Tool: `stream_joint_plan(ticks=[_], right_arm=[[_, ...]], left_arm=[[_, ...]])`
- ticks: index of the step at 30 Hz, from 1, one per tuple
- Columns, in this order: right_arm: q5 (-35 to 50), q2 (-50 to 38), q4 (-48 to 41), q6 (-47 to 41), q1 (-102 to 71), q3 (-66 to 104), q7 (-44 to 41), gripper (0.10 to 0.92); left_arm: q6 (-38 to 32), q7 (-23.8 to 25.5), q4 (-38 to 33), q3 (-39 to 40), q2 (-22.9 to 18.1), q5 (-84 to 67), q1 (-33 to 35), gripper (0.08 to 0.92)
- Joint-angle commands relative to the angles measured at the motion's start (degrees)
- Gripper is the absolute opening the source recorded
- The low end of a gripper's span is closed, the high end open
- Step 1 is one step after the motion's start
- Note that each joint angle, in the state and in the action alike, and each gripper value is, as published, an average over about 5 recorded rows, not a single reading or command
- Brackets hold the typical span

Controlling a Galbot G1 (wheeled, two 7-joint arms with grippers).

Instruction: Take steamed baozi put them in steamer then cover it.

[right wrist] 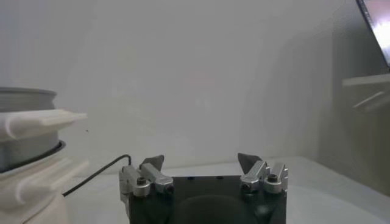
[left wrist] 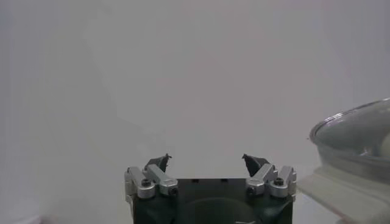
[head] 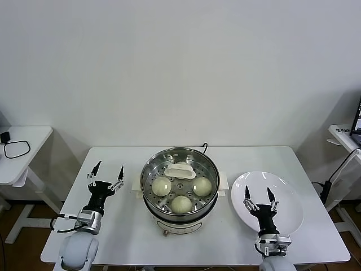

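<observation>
Left gripper (head: 105,172) hovers over the bench (head: 118,231), jaws apart, empty. The steamer (head: 179,189) stands centre, cover (head: 179,170) on, three baozi (head: 181,204) visible inside. Right gripper (head: 259,195) hovers over the plate (head: 285,195), jaws apart. Judged done; just check the cover sits square.

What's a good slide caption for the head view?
Lidded steamer holding baozi, both open claws idle alongside.

Both arms come up from the near edge and point away from the robot. The left gripper (head: 105,171) leans a little to the right, and its fingers (head: 95,167) are spread wide with nothing between them. The right gripper (head: 259,195) stands straight, fingers (head: 247,192) also spread apart and holding nothing.
</observation>
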Motion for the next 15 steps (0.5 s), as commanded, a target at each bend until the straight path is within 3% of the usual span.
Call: stream_joint_plan(ticks=[1,15], right_arm=[[0.1,-0.1,0.1,-0.6,0.2,-0.1,1.1,0.823],[-0.5,0.3,0.3,-0.3,-0.1,0.1,1.2,0.823]], left_arm=[[-1.6,0.0,1.1,-0.9,-0.1,-1.0,1.0,0.823],[-0.7,2.1,0.6,-1.2,-0.2,-0.4,1.1,0.823]])
